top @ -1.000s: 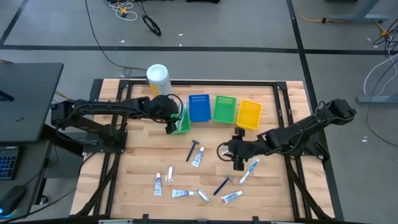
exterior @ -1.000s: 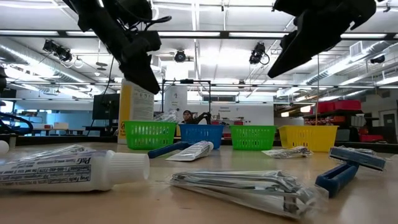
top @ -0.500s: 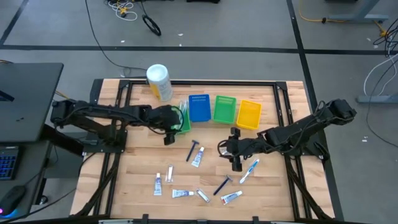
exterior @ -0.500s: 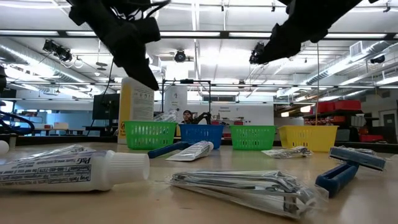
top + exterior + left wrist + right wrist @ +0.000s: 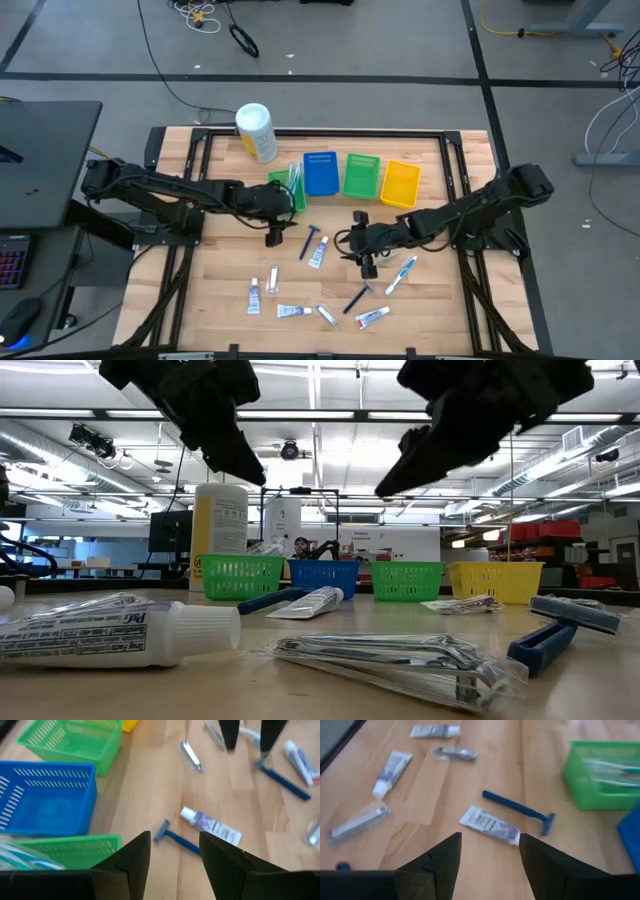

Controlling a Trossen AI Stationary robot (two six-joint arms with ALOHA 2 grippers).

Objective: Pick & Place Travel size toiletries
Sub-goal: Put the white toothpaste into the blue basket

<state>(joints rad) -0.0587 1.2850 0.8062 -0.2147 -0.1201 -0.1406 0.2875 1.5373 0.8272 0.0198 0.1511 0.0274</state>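
Observation:
The travel size toiletries lie scattered on the wooden table: a blue razor (image 5: 311,240), a white toothpaste tube (image 5: 319,255), a packed toothbrush (image 5: 400,272), a second razor (image 5: 357,297), and several tubes and silvery packets near the front edge (image 5: 293,311). My left gripper (image 5: 272,236) hangs open and empty above the table, left of the razor (image 5: 175,839) and the tube (image 5: 212,826). My right gripper (image 5: 366,266) hangs open and empty to the right of that same tube (image 5: 490,826) and razor (image 5: 517,809).
Four bins stand in a row at the back: a green one (image 5: 288,192) holding toothbrushes, then blue (image 5: 320,172), green (image 5: 361,174) and yellow (image 5: 400,184). A big white canister (image 5: 255,132) stands at the far left. In the low view a tube (image 5: 120,632) and a packet (image 5: 400,660) lie close to the front edge.
My left gripper has swung away from the left green bin toward the table's near edge and stays open. My right gripper has gone toward the table's left and down, tipping and rolling a little, and is still open. No object has moved.

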